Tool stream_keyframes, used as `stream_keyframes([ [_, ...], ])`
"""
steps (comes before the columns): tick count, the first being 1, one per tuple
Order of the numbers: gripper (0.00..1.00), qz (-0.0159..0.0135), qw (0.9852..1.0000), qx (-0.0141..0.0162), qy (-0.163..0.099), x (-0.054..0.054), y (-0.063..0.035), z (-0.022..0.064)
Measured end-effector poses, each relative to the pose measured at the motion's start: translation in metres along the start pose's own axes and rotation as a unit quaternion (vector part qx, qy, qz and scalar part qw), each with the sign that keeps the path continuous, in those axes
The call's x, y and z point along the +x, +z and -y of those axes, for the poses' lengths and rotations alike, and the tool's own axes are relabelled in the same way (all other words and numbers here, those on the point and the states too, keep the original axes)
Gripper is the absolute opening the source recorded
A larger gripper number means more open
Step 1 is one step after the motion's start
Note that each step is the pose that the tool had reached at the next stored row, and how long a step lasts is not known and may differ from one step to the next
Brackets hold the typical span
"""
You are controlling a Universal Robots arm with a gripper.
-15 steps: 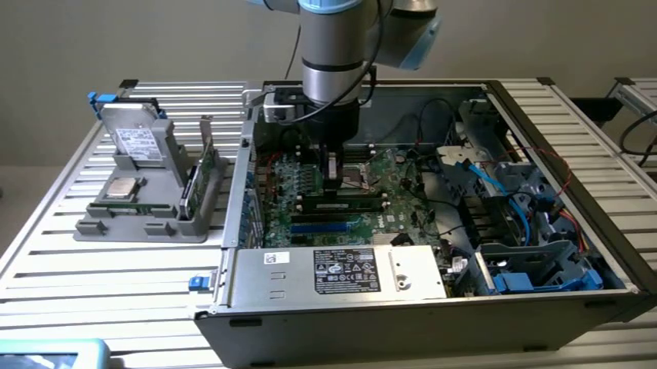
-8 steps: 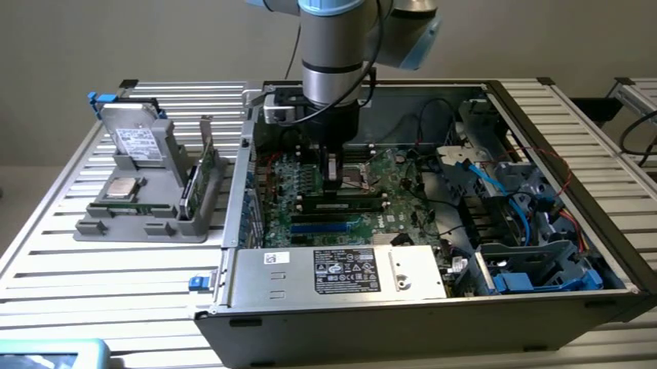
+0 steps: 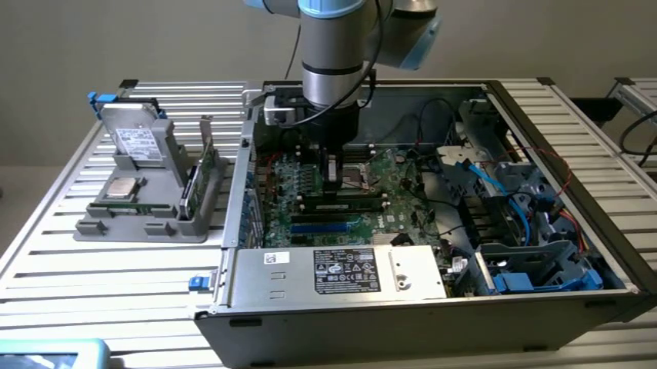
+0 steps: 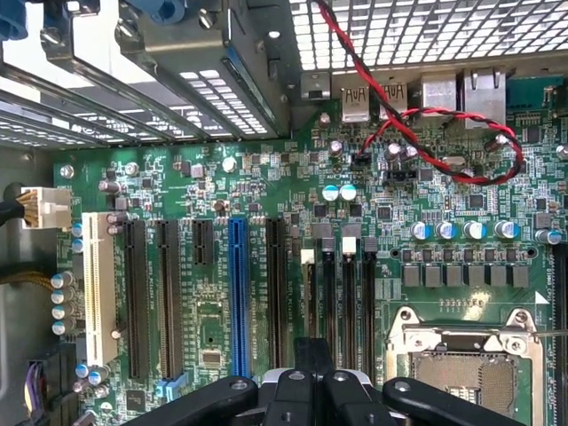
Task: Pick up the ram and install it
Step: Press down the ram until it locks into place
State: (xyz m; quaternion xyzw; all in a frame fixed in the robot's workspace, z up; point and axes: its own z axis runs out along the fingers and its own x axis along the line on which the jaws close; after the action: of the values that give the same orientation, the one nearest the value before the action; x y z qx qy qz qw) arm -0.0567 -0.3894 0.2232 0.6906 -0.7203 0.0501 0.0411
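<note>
Exterior view: the ram (image 3: 189,194) seems to stand on edge in the grey tray (image 3: 113,228) at left, easy to pinch. The gripper (image 3: 334,181), drawn narrow and apparently empty, hangs over the motherboard (image 3: 395,201).

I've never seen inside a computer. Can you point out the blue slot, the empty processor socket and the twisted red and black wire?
Blue slot (image 4: 237,297): wrist view, middle of its long blue body.
Processor socket (image 4: 468,379): wrist view, its open centre.
Red and black wire (image 4: 461,177): wrist view, the loop's lower curve.
</note>
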Motion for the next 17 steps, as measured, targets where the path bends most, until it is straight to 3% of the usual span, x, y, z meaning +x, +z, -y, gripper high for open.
stream_keyframes([
  [5,0.11,0.0005,1.0000,0.0002,0.000,0.001,-0.0073,0.0025],
  [17,0.11,0.0001,1.0000,0.0001,0.000,0.000,-0.0142,0.0313],
])
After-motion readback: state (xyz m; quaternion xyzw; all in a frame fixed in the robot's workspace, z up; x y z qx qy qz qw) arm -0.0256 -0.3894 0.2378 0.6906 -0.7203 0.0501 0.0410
